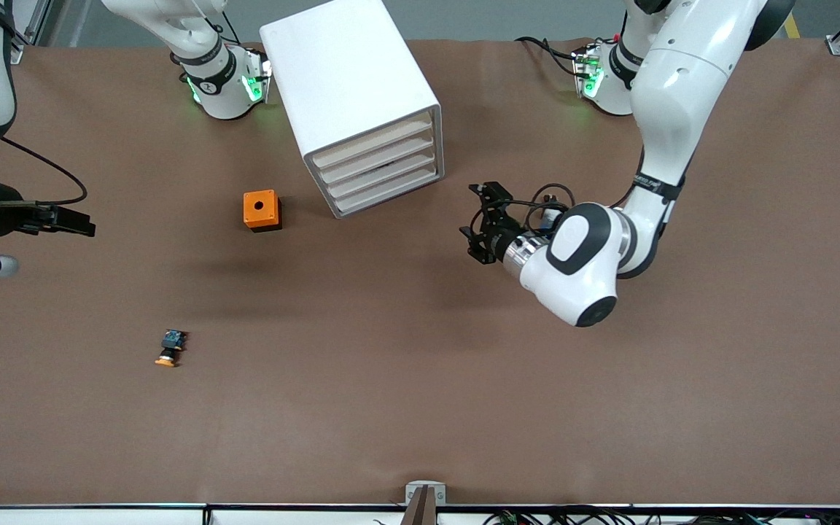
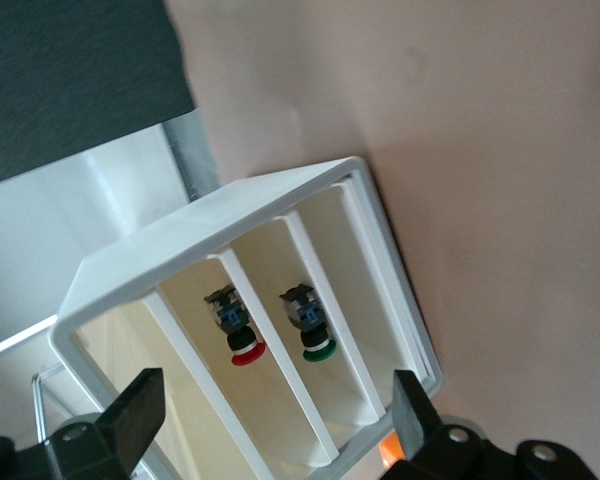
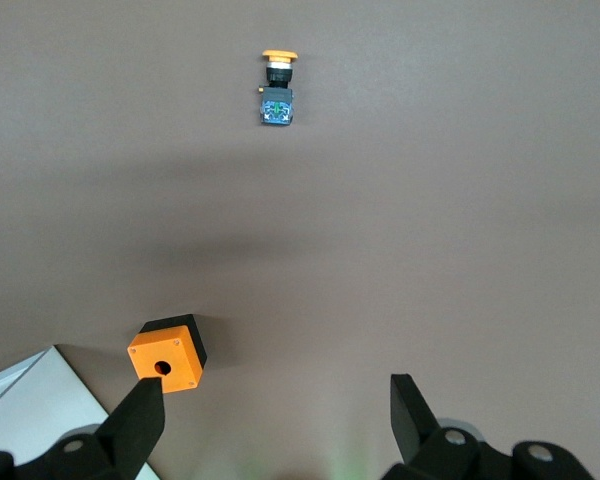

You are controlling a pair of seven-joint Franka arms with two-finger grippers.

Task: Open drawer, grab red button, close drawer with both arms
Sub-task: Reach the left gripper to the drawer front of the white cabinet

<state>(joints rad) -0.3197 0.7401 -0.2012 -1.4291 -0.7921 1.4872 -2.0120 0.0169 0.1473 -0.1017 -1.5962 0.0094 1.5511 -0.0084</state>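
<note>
The white cabinet (image 1: 351,87) stands at the robots' side of the table, its four drawers (image 1: 380,171) all pushed in. In the left wrist view the cabinet's front (image 2: 230,215) shows four slots. The red-capped button (image 2: 242,345) lies in one of the two middle slots, beside a green-capped button (image 2: 316,340) in the adjoining one. My left gripper (image 1: 480,219) is open and empty, level with the drawer fronts and a short way in front of them; it also shows in the left wrist view (image 2: 275,400). My right gripper (image 1: 77,222) is open and empty at the right arm's end of the table, also in the right wrist view (image 3: 275,400).
An orange cube with a round hole (image 1: 262,210) sits on the table beside the cabinet toward the right arm's end, also in the right wrist view (image 3: 167,352). An orange-capped button (image 1: 170,348) lies nearer to the front camera, also in the right wrist view (image 3: 277,88).
</note>
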